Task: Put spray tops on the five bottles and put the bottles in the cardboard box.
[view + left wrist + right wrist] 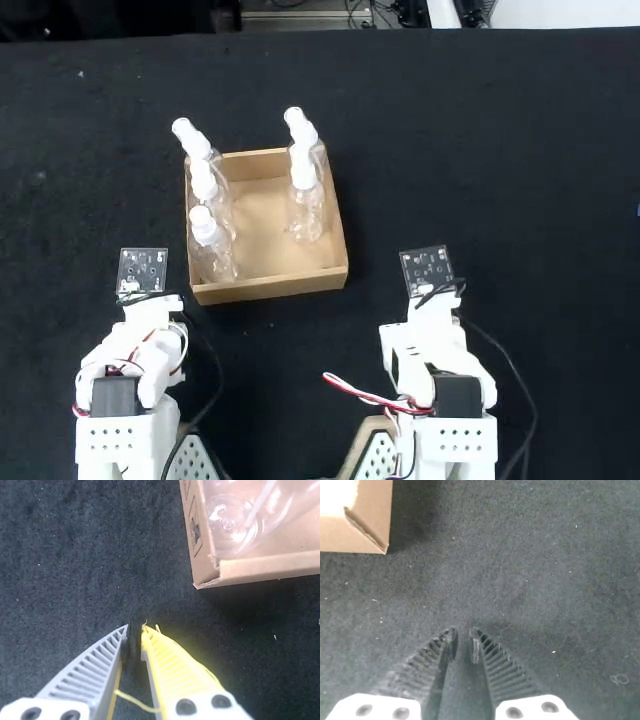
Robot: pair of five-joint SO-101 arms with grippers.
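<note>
From overhead I see the cardboard box (270,283) in the middle of the black-covered table (500,150). All five clear bottles (214,258) stand inside it, each with a white spray top (203,222). Three bottles line the box's left wall and two stand by its right wall.

Both arms sit folded at the table's near edge, just short of the box. The left gripper (134,629) hangs over bare cloth near the box's near-left corner, its grey and yellow fingers pressed almost together, holding nothing. The right gripper (462,632) hangs over cloth by the near-right corner, its fingers drawn in to a thin slit, also empty.

In the left wrist view, dark print marks (193,530) show on the box's outer wall, but I cannot read them.
</note>
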